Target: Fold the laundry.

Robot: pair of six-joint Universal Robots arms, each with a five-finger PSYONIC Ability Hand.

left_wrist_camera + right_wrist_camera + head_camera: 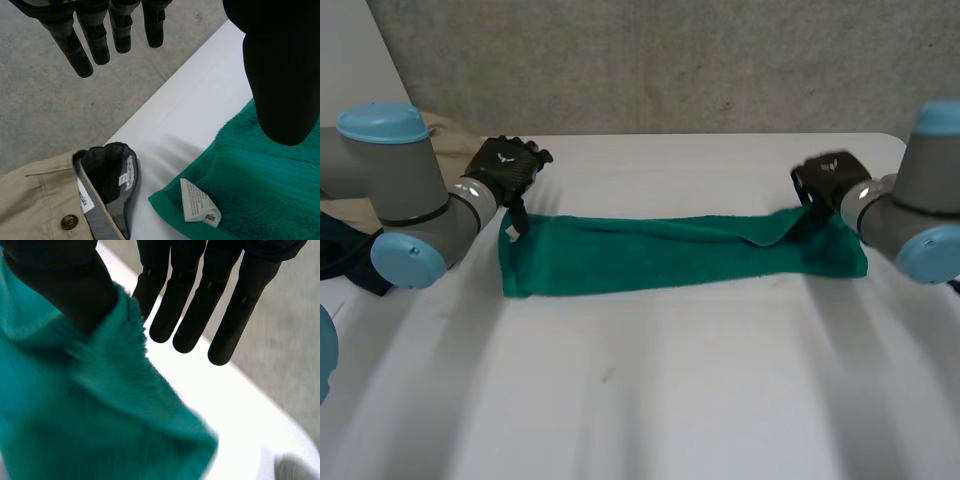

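Observation:
A green towel (pixel 670 255) lies folded into a long band across the table (pixel 670 400). My left hand (pixel 505 170) hovers open over its far left corner, fingers (pixel 100 40) straight, thumb above the towel (pixel 260 190) near its white label (pixel 197 202). My right hand (pixel 830 180) is at the towel's far right corner. There the towel's edge (pixel 75 415) rises against the thumb, the straight fingers (pixel 200 300) still open. A flap of towel (pixel 770 230) next to that hand is turned over.
Khaki trousers (pixel 40 200) with a button and a dark lining lie at the table's far left edge, close to the towel's left corner. A dark garment (pixel 340 255) sits beside the left arm. Grey concrete floor shows beyond the table.

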